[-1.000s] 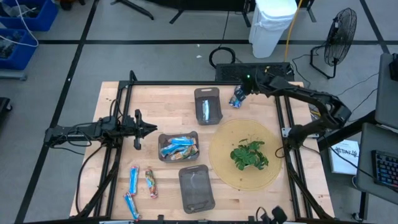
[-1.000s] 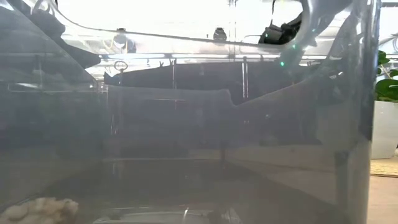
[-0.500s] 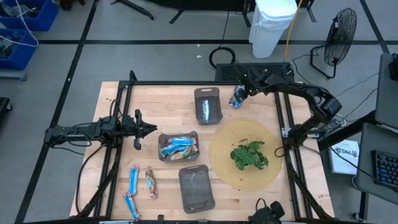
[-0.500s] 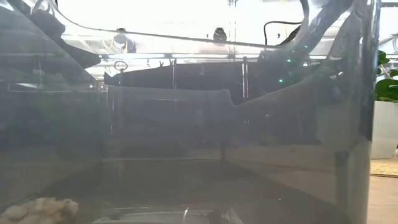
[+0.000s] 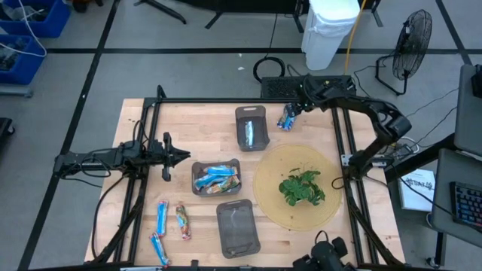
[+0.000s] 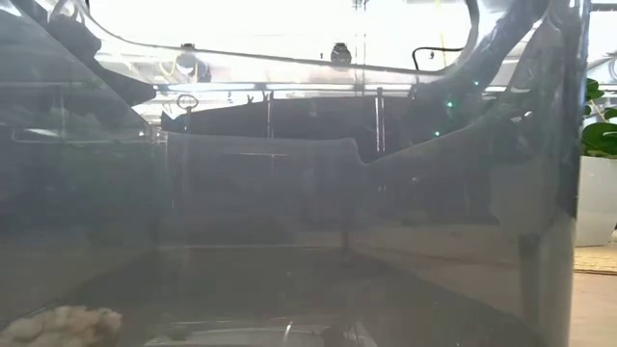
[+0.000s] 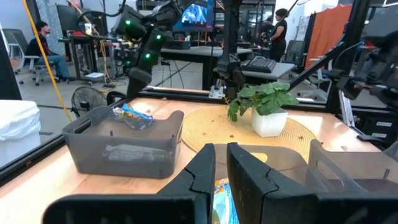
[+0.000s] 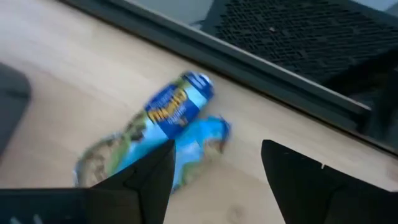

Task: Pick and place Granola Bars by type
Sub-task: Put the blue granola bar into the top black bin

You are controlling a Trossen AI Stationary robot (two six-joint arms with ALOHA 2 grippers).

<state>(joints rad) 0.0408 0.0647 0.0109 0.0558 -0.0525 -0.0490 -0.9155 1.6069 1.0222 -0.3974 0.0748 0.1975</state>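
Note:
Two blue-and-white Granola Bars lie side by side on the table near its far edge, just right of the far grey tray. My right gripper hangs over them, open, one finger over the pair and the other off to its right. That tray holds one blue bar. The middle tray holds several blue and brownish-orange bars. Three more bars lie on the table at the near left. My left gripper waits shut, level, left of the middle tray, holding nothing.
A third grey tray stands near the front edge. A potted green plant sits on a round woven mat at the right. A black frame runs round the table. A tray wall fills the low view.
My right arm has drawn back a little toward the far edge and come down toward the two blue bars, which lie where they were. My left arm has kept still.

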